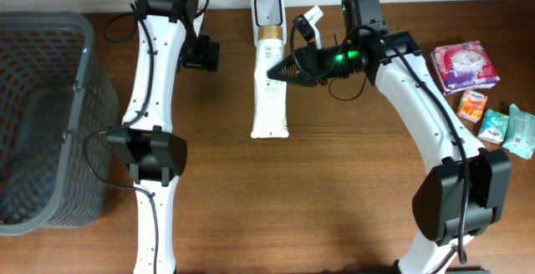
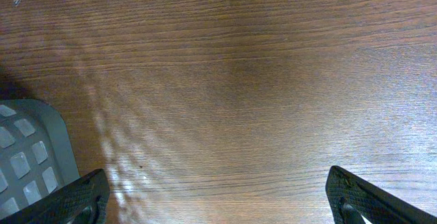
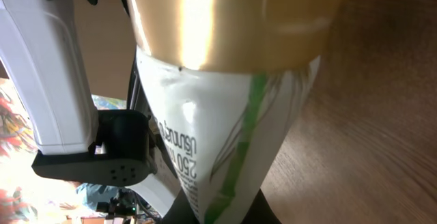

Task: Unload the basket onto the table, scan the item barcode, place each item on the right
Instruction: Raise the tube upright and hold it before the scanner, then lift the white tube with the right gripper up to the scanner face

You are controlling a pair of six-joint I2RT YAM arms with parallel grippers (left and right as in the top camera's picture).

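Tube (image 1: pixel 270 98): held above table by right gripper, gold cap by scanner (image 1: pixel 267 11) | right gripper (image 1: pixel 274 71): jaws together, tip at tube's side | left gripper (image 1: pixel 202 54): fingers wide apart, holding nothing

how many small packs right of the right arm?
4: purple pack rearmost, orange pack nearer, teal pack beside it, second teal pack at frame edge. More may be cropped.

A brown wood-grain table (image 1: pixel 351 190) fills the frame. At the left edge stands a grey plastic mesh basket (image 1: pixel 50 23). At top centre is a white scanner stand (image 1: pixel 267 11), and a white tube with a gold cap (image 1: pixel 271 107) stretches down from it; the tube is held above the wood. At the right edge lie a purple-and-pink pack (image 1: pixel 465 67), a small orange packet (image 1: pixel 472 105) and two teal packets (image 1: pixel 493 125).
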